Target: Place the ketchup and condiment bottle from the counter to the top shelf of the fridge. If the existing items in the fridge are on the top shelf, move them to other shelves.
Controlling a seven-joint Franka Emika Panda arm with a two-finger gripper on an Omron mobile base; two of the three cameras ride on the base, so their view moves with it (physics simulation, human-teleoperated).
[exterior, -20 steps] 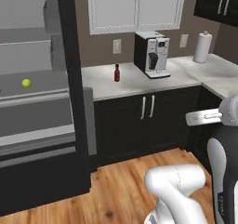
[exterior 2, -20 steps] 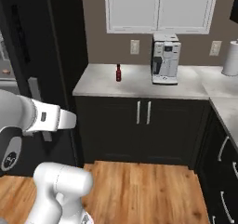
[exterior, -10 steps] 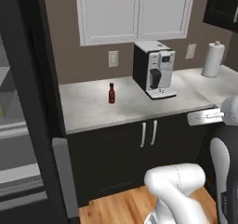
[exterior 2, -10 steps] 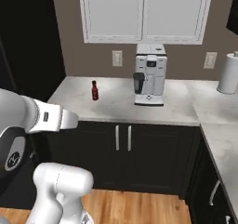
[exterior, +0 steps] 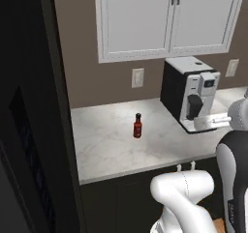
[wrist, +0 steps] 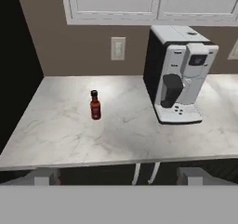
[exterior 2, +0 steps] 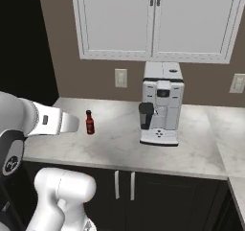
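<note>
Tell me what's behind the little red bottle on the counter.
Behind the red bottle there is bare marble counter, then the brown wall with a white outlet. The coffee machine stands off to its side, apart. The strip of counter directly behind the bottle is clear.

Ahead of me a pale marbled stone counter point(wrist: 69, 139) runs over dark lower cabinets. A small red condiment bottle with a dark cap point(wrist: 95, 105) stands upright on it, well left of centre. To its right, apart from the bottle, a boxy white and black coffee machine point(wrist: 179, 74) sits near the brown back wall.
</note>
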